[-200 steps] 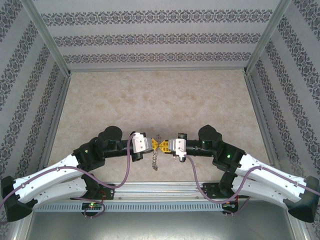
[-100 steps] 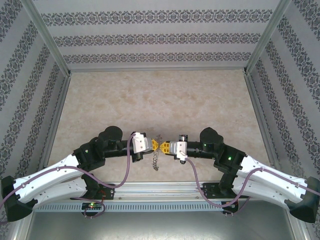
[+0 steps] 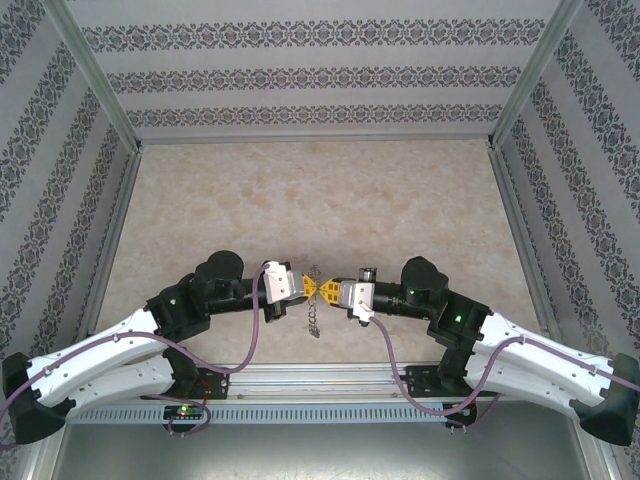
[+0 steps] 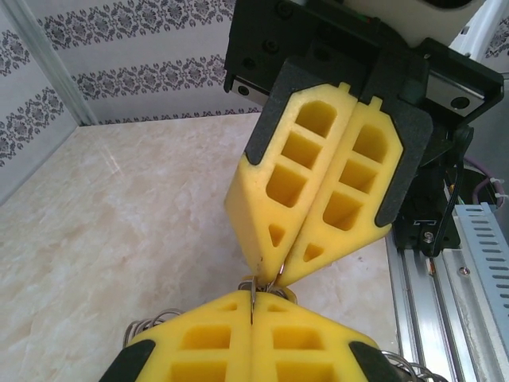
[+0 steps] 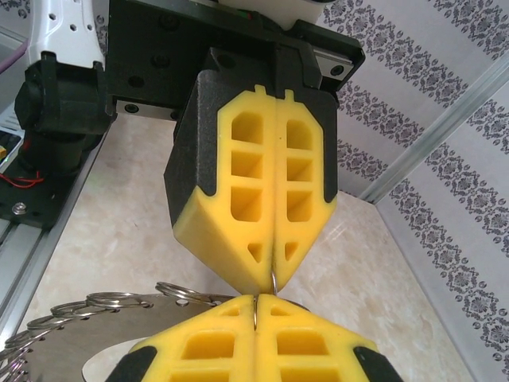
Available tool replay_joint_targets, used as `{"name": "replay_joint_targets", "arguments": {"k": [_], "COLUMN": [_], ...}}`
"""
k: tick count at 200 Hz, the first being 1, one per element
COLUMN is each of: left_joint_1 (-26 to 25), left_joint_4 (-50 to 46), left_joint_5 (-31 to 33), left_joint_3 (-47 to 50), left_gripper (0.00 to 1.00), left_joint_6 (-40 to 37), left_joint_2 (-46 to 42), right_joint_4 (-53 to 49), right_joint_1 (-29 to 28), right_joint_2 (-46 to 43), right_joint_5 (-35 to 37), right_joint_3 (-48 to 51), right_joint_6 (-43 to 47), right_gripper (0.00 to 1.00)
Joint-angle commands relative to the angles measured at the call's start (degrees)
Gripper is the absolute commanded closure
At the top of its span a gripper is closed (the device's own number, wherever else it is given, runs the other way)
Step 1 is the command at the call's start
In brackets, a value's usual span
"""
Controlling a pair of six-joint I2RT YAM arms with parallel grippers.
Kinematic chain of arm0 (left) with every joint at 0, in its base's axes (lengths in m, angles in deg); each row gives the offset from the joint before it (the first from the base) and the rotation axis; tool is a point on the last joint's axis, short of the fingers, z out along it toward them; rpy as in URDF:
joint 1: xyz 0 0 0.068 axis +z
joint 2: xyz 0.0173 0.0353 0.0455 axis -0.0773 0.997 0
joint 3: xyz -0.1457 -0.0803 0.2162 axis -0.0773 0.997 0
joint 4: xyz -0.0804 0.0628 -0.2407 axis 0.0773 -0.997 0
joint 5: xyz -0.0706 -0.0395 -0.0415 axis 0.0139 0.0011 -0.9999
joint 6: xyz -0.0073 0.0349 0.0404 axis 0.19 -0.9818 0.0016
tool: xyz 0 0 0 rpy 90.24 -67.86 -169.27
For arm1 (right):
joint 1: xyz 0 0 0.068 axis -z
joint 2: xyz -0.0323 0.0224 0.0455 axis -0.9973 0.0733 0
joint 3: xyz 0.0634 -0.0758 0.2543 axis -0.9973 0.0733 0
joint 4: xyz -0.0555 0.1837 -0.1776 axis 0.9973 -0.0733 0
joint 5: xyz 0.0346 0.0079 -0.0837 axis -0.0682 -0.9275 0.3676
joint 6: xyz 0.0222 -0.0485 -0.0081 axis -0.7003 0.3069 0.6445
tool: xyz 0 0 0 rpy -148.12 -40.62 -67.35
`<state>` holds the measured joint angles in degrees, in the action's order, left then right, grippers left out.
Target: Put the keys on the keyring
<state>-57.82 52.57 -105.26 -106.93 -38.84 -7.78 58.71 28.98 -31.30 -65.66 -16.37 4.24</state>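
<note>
Here, the left gripper (image 3: 312,290) and right gripper (image 3: 329,291) met tip to tip above the near centre of the table (image 3: 300,200). Each had its jaws pressed together on the keyring (image 3: 314,319), whose flat disc edged with metal rings hung below them.

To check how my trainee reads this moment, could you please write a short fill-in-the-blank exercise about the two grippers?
1. The left gripper and the right gripper meet tip to ____.
2. Both grippers are ____ on the keyring, not open.
3. Their fingers are coloured ____.
Missing words: tip; shut; yellow.
</note>
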Motion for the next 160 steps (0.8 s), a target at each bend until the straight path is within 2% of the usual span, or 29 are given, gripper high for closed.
{"name": "replay_joint_targets", "arguments": {"k": [1,28,138,160], "left_joint_1": [1.02,1.26,1.71,1.71], "left_joint_4": [9.52,9.50,11.30,11.65], "left_joint_5": [0.82,0.96,1.11,1.06], "left_joint_3": [-2.60,-2.62,-1.82,-1.50], "left_gripper": [1.00,1.00,1.00,1.00], "left_joint_6": [1.49,1.51,2.02,2.11], "left_joint_2": [-1.44,-1.53,-1.78,-2.07], "right_joint_4": [-2.15,-1.89,-1.46,-1.42], "right_joint_1": [-1.15,-1.10,-1.10,-1.11], "right_joint_2": [-0.13,-0.48,-0.56,-0.56], "right_joint_5": [0.01,0.28,0.83,0.85], "right_joint_3": [1.68,2.03,2.82,3.07], "right_joint_6": [0.92,0.74,0.39,-0.11], "right_gripper": [0.98,0.93,0.89,0.85]}}
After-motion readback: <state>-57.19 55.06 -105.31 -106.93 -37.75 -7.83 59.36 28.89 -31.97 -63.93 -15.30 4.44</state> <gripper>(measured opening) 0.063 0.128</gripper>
